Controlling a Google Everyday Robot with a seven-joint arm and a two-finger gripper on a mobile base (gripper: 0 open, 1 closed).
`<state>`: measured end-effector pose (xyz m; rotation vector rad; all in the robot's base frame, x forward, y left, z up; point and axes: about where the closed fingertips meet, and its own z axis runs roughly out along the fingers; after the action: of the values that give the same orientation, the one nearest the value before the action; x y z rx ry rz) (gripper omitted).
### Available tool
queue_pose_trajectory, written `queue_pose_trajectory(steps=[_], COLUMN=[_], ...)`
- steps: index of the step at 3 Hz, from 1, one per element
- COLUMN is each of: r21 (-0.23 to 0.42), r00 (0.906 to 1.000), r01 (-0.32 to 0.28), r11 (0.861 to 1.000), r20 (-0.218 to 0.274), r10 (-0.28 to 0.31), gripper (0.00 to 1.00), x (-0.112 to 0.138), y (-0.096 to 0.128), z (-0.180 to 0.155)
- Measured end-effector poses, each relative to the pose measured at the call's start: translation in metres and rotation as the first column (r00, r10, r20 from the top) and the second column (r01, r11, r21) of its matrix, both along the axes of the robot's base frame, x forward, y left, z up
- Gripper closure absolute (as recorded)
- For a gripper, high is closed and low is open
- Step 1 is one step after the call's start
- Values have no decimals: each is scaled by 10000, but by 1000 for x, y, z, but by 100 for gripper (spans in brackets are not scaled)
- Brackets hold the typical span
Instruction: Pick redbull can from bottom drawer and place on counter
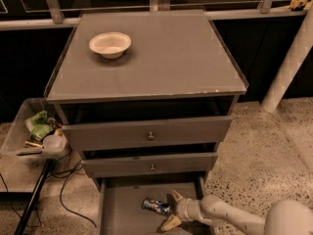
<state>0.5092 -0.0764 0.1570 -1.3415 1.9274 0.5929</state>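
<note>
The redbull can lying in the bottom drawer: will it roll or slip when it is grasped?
The redbull can lies on its side on the flat floor of the bottom drawer, so a nudge would probably roll it. Its shiny metal skin looks slippery. The gripper is at one end of it, fingers open.

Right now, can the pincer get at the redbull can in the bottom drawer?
Probably yes. The pincer sits open inside the bottom drawer, and the redbull can lies on its side just beyond its fingertips. Nothing shows between them.
</note>
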Motion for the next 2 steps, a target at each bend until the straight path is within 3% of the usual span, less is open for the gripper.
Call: queue_pose_trajectory(steps=[2], r21=[317], r00=[10000], r01=[78], r11=[9995], r20=[-50], r10=[-76], gripper=[0], x=[5], y=[12], z=[-23])
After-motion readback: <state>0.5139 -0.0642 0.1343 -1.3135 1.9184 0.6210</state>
